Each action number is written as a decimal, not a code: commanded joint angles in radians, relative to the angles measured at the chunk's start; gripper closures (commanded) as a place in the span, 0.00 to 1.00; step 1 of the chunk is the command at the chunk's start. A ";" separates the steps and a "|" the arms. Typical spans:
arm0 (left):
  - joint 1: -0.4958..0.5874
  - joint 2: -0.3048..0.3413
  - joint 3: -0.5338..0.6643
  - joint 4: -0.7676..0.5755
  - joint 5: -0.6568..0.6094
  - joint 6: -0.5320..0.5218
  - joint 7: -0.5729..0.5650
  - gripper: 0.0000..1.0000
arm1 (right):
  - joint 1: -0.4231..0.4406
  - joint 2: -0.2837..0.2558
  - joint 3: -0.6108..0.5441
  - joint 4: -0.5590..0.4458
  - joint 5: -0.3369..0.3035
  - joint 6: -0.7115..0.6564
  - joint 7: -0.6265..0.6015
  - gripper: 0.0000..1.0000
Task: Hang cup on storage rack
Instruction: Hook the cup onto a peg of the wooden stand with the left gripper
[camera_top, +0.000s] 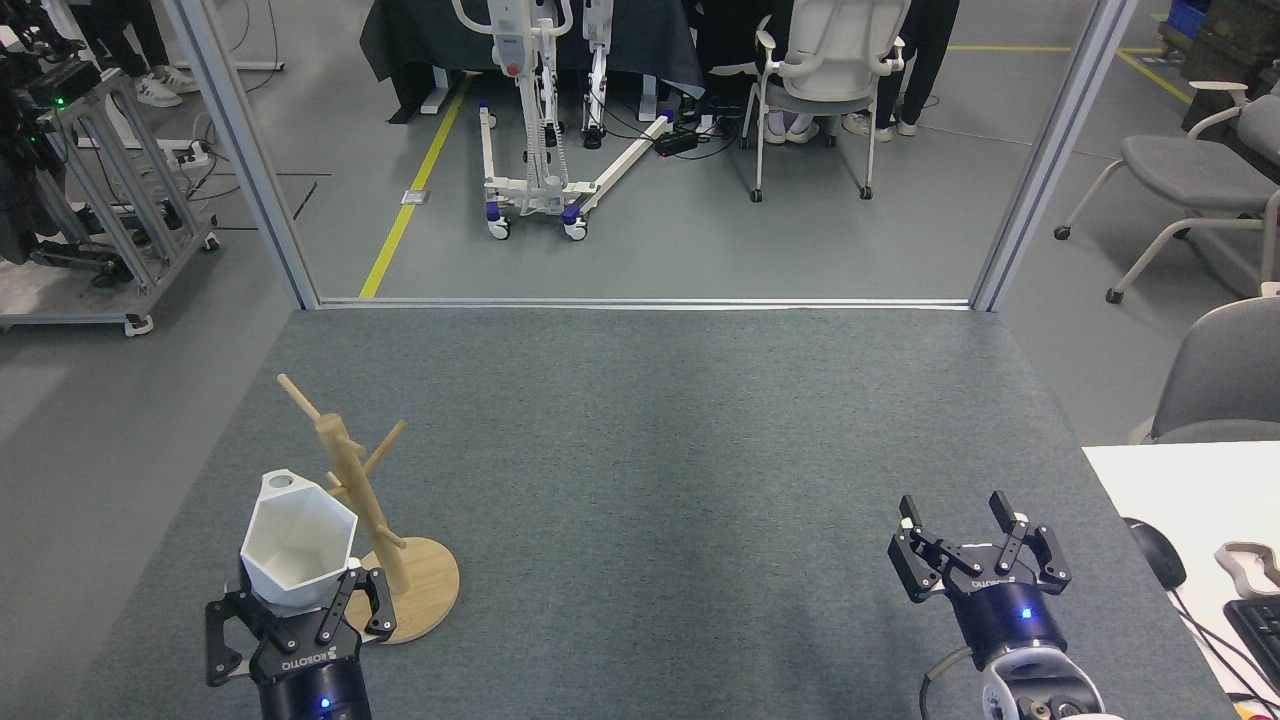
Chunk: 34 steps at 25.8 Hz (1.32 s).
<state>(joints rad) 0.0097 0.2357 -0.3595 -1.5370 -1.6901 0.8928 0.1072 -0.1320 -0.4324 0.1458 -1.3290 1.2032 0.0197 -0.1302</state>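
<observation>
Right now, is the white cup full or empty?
Empty. The cup, held in the left gripper beside the storage rack, tilts its open mouth toward the camera, showing only bare white walls inside.

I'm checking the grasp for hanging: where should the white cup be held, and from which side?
By its tapered base, from the near side, as the left gripper does now. That leaves the cup with its hexagonal rim and the small round hole at its far top edge clear of the jaws and facing up toward the camera; the storage rack's upward-angled pegs must probably enter that hole.
</observation>
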 joint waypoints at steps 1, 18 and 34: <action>-0.005 -0.001 -0.001 0.014 0.000 -0.006 0.002 1.00 | 0.000 0.001 0.001 -0.001 -0.001 0.000 -0.005 0.00; -0.040 -0.035 -0.009 0.067 0.000 0.009 0.005 0.07 | -0.001 0.000 0.003 -0.001 -0.001 0.000 -0.005 0.00; -0.031 -0.048 -0.055 0.135 0.001 -0.061 0.003 0.01 | 0.002 -0.002 0.003 -0.002 -0.001 0.000 -0.005 0.00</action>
<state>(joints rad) -0.0264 0.1935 -0.3970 -1.4279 -1.6889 0.8429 0.1058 -0.1323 -0.4340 0.1488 -1.3315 1.2026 0.0198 -0.1406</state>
